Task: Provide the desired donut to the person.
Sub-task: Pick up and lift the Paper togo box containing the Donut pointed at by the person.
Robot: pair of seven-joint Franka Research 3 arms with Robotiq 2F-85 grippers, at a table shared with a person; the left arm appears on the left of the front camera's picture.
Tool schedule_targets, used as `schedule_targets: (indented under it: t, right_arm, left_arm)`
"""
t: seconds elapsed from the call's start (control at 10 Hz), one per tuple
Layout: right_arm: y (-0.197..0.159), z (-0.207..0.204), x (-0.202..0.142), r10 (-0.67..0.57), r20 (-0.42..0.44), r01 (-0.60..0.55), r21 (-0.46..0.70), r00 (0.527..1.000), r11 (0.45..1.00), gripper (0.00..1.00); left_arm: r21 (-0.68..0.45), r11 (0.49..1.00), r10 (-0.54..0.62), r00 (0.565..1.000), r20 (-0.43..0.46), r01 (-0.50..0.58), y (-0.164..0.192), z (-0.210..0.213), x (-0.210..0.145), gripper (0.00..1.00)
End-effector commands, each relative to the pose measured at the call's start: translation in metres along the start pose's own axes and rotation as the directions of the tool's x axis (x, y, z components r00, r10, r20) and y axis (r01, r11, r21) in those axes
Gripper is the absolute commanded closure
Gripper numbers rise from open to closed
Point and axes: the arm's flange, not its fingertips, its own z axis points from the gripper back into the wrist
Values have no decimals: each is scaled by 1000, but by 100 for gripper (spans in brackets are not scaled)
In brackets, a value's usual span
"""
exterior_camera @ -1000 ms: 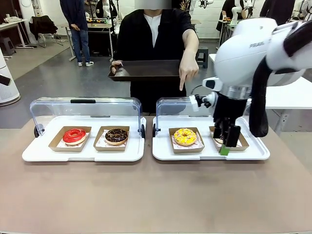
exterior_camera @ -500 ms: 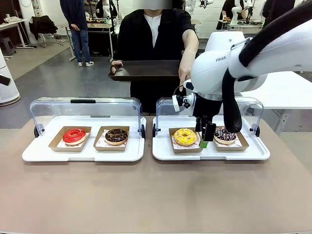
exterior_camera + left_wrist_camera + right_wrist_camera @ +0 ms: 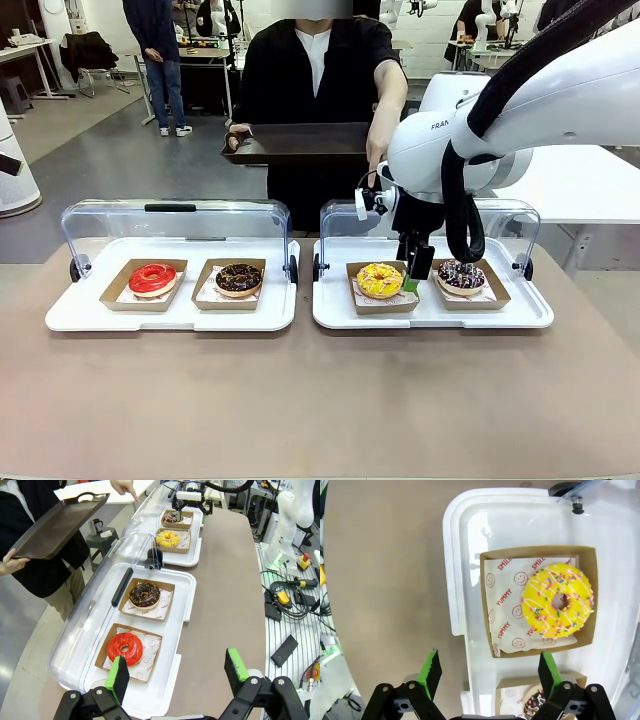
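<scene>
Donuts sit in paper boxes on two white trays on the brown tabletop (image 3: 300,400). The left pincer (image 3: 177,666) is wide open and holds nothing. In its own view the red donut (image 3: 125,649) lies just past one of its fingers. The chocolate donut (image 3: 144,594) is farther on, and the other tray is far beyond that. The right pincer (image 3: 413,283) hangs low over the right tray (image 3: 520,312). Its fingers are spread apart and empty. The yellow donut (image 3: 379,280) is just to the left of this pincer, close to its green pad. The dark sprinkled donut (image 3: 461,275) is just to its right. In the right wrist view the yellow donut lies ahead of the open fingers, not between them. Behind this pincer, the person (image 3: 310,70) holds a dark serving tray (image 3: 300,143) with one hand. The other hand (image 3: 379,150) points down toward the right tray.
</scene>
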Motion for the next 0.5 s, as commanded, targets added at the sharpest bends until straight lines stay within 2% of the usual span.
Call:
schedule_targets:
  t: [0.0, 0.4]
  right_arm:
    - [1, 0, 0, 3, 0, -3, 0, 1000, 1000, 0]
    - [1, 0, 1, 2, 0, -2, 0, 1000, 1000, 0]
  left_arm:
    - [-2, 1000, -11, 1000, 19, 11, 0, 0, 1, 0]
    - [-2, 1000, -11, 1000, 19, 11, 0, 0, 1, 0]
